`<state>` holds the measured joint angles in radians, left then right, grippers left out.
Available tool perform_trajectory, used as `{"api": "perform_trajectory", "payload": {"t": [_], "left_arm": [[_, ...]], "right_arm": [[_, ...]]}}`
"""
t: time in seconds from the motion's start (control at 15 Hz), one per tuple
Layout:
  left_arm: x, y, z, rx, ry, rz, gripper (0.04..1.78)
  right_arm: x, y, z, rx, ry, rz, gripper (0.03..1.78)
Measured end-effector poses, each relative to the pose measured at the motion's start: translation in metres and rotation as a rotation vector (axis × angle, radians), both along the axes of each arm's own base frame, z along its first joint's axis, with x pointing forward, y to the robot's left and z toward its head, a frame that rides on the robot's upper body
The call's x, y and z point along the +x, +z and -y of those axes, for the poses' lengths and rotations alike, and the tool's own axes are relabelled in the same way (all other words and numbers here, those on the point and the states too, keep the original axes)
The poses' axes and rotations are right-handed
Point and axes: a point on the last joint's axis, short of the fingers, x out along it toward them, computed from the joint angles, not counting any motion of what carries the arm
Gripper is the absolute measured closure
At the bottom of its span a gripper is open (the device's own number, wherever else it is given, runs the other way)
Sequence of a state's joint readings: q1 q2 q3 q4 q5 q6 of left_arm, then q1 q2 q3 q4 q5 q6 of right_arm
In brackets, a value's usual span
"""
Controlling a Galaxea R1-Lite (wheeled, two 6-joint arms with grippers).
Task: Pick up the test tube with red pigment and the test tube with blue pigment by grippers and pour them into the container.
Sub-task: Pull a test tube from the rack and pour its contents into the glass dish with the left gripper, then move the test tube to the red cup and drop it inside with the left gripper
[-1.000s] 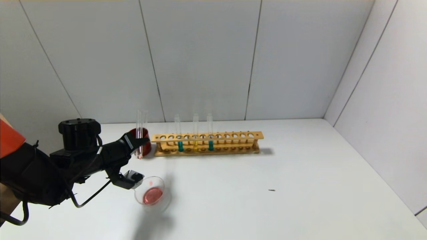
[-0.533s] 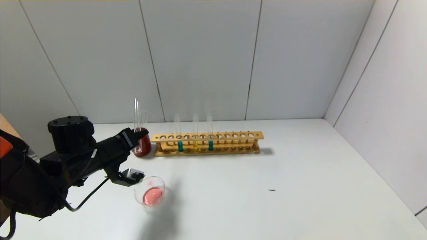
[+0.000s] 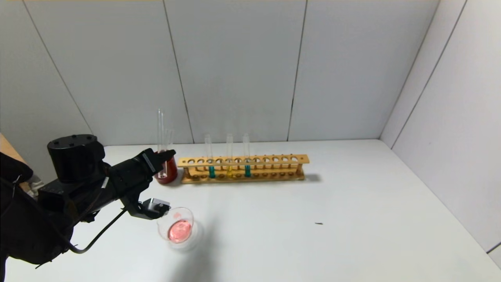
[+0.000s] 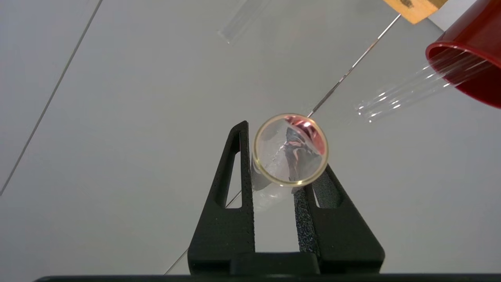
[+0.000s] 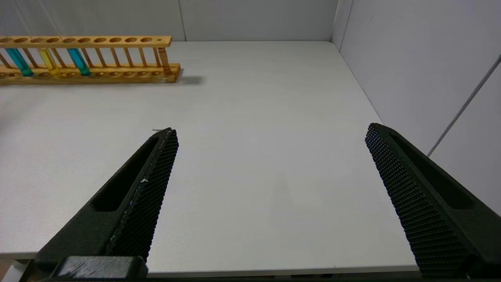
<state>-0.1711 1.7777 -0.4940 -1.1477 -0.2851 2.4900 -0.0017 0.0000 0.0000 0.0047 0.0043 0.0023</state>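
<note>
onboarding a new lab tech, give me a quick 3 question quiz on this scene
1. True or false: the left gripper is shut on an upright glass tube.
2. What colour is the liquid in the clear dish? A) blue B) pinkish red C) yellow
3. Fill in: the wooden rack holds two teal tubes with a ____ tube between them.

Key: 1 true. 2 B. 3 yellow. The right gripper is open and holds nothing, over the bare table.

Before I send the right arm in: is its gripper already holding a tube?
No. In the right wrist view the right gripper has its fingers spread wide with only bare table between them.
</note>
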Motion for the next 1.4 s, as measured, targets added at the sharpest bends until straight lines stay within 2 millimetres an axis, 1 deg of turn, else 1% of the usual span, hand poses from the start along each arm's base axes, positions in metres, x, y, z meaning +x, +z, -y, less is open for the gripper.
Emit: {"api": "perform_trajectory", "payload": {"t": [0.27, 0.47, 0.6, 0.73, 0.8, 0.93, 1.07, 1.27, 1.33, 1.4], "left_arm": [[-0.003, 0.005, -0.001, 0.029, 0.001, 0.032, 1.49], [-0.004, 0.008, -0.002, -0.028, 0.028, 0.015, 1.49], [-0.006, 0.012, -0.004, -0.154, 0.089, -0.024, 1.49], [-0.007, 0.022, -0.006, -0.330, 0.194, -0.059, 1.49], [-0.007, 0.029, -0.007, -0.445, 0.258, -0.083, 1.49], [-0.003, 0.050, -0.008, -0.677, 0.366, -0.111, 1.49], [0.003, 0.082, -0.010, -0.918, 0.460, -0.105, 1.49], [0.009, 0.136, -0.013, -1.285, 0.531, -0.108, 1.49], [0.008, 0.149, -0.014, -1.404, 0.547, -0.135, 1.49], [0.007, 0.159, -0.015, -1.527, 0.567, -0.183, 1.49]], "right_arm": [[0.000, 0.000, 0.000, 0.000, 0.000, 0.000, 0.06], [0.000, 0.000, 0.000, 0.000, 0.000, 0.000, 0.06], [0.000, 0.000, 0.000, 0.000, 0.000, 0.000, 0.06], [0.000, 0.000, 0.000, 0.001, 0.000, 0.000, 0.06], [0.000, 0.000, 0.000, 0.000, 0.000, 0.000, 0.06], [0.000, 0.000, 0.000, 0.000, 0.000, 0.000, 0.06], [0.000, 0.000, 0.000, 0.001, 0.000, 0.000, 0.06], [0.000, 0.000, 0.000, 0.000, 0.000, 0.000, 0.06], [0.000, 0.000, 0.000, 0.000, 0.000, 0.000, 0.06], [0.000, 0.000, 0.000, 0.000, 0.000, 0.000, 0.06]]}}
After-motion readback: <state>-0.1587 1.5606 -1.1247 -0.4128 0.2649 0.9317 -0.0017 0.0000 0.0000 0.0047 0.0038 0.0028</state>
